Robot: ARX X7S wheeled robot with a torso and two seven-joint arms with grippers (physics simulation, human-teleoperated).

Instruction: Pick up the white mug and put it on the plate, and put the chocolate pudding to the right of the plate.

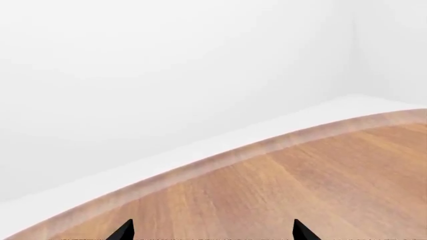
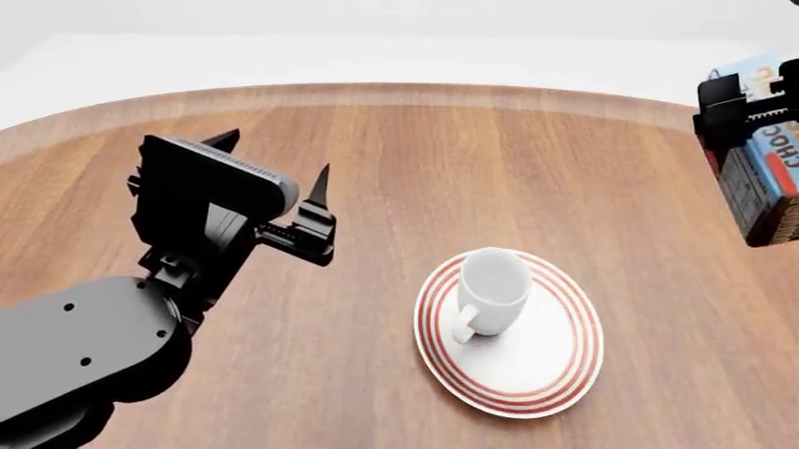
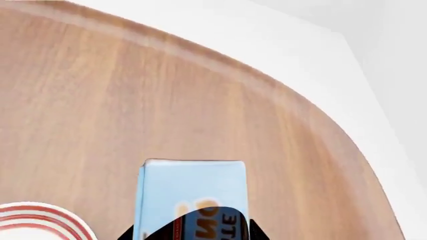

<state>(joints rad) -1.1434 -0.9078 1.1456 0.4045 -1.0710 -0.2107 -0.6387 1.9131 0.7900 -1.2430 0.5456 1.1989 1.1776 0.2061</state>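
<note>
While the chocolate pudding (image 2: pixel 768 154) hung clamped in the right gripper (image 2: pixel 736 103), long axis tilted near-upright | plate (image 2: pixel 549 374) lay below-left, white mug (image 2: pixel 489 285) standing on it | left gripper (image 2: pixel 281 178) gaped empty, farther off over table (image 2: pixel 413 159).

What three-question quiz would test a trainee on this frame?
1. True or false: the white mug stands on the plate.
2. What does the right gripper hold? A) red mug B) pudding carton C) nothing
3. Fill in: the left gripper is ____ and holds nothing.

Key: 1 true; 2 B, the carton also shows in the right wrist view, above the wooden table; 3 open.
</note>
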